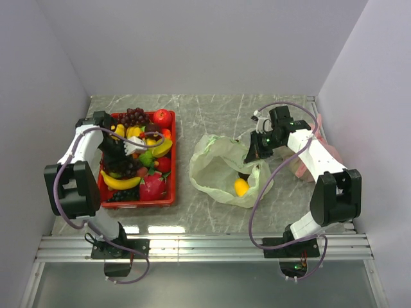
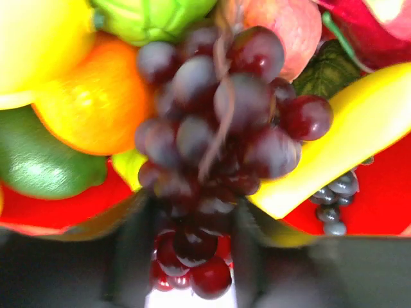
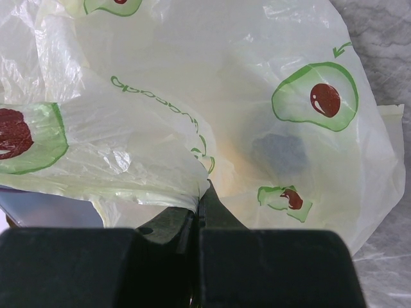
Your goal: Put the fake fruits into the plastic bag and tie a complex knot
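The fake fruits fill a red tray (image 1: 168,200) at the left: bananas, grapes, a red apple (image 1: 162,117), a pink dragon fruit (image 1: 153,186). My left gripper (image 1: 122,154) is down among them. In the left wrist view a bunch of dark purple grapes (image 2: 225,109) lies between its fingers (image 2: 131,250), which press its lower end, beside an orange (image 2: 96,96) and a yellow banana (image 2: 347,135). The plastic bag (image 1: 215,163) lies open mid-table with a yellow fruit (image 1: 241,187) inside. My right gripper (image 1: 252,154) is shut on the bag's (image 3: 257,77) edge.
A pink bag (image 1: 326,149) lies at the far right under the right arm. Grey walls close in the marble table on three sides. A metal rail (image 1: 205,244) runs along the near edge. A dark shape (image 3: 279,154) shows through the bag's film.
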Available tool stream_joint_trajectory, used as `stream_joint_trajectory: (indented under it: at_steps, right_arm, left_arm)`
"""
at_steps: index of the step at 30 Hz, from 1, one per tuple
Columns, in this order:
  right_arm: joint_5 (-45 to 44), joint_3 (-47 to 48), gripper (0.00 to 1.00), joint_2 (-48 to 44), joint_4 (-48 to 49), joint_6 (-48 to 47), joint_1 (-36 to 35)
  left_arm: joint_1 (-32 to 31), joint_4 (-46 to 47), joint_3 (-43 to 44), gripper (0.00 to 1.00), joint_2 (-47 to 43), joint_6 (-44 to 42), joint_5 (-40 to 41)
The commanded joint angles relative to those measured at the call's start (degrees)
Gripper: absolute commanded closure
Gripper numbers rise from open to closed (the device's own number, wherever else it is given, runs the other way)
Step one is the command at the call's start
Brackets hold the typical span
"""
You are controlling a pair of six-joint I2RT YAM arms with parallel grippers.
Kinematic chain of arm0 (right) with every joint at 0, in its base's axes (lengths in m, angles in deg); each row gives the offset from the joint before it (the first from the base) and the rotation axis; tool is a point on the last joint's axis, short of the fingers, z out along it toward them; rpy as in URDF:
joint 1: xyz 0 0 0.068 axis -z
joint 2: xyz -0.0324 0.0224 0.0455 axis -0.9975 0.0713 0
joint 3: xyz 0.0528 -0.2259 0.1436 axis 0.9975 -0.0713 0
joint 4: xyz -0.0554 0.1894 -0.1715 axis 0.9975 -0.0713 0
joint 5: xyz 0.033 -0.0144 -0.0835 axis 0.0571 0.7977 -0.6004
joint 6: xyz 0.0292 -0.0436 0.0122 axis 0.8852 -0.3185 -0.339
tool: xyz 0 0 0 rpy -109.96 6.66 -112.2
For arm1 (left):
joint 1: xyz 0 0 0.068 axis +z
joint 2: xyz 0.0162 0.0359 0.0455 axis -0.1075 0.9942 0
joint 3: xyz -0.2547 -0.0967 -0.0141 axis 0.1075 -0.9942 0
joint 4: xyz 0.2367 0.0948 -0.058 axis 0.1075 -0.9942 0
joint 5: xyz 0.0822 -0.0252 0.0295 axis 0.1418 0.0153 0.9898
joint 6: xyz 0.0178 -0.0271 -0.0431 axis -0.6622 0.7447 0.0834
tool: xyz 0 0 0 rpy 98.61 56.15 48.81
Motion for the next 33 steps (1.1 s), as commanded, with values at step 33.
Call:
stream_joint_trajectory:
  at_steps: [33]
  right_arm:
    - [4.8, 5.0, 1.0, 3.2, 1.4, 2.5, 0.5]
  left_arm:
    - [-47.1, 32.7, 9.3, 1.0, -15.7, 61.4, -38.1]
